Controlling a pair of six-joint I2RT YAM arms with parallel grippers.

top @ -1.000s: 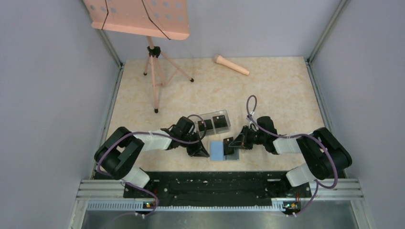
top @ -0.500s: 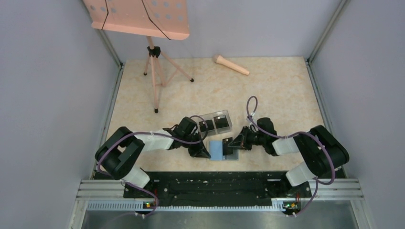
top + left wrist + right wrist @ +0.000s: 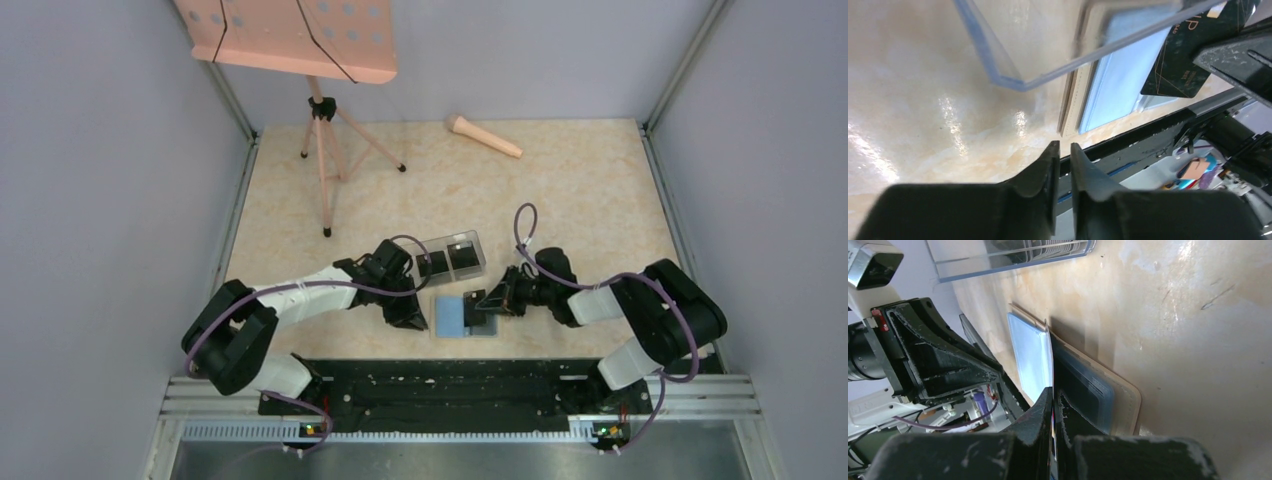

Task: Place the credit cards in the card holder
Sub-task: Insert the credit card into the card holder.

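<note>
The card holder (image 3: 455, 316) lies open on the table, light blue inside with a tan rim. My right gripper (image 3: 490, 300) is shut on a dark credit card (image 3: 1184, 57), held on edge over the holder's right half. In the right wrist view the gripper (image 3: 1054, 392) pinches the card edge-on just above the holder's dark pockets (image 3: 1088, 390). My left gripper (image 3: 415, 318) is shut and empty, low on the table by the holder's left edge. In the left wrist view the left gripper (image 3: 1064, 146) stands a little short of the holder (image 3: 1115, 85).
A long clear plastic box (image 3: 450, 255) with more dark cards lies just behind the holder; its corner (image 3: 1013, 77) overhangs the left wrist view. A pink music stand (image 3: 322, 130) stands at the back left and a pink microphone (image 3: 484, 136) lies at the back. The black base rail (image 3: 440, 375) runs close in front.
The left arm has stretched out and its gripper has shifted slightly left. The holder has slid a little left. The right gripper has edged left with the card.
</note>
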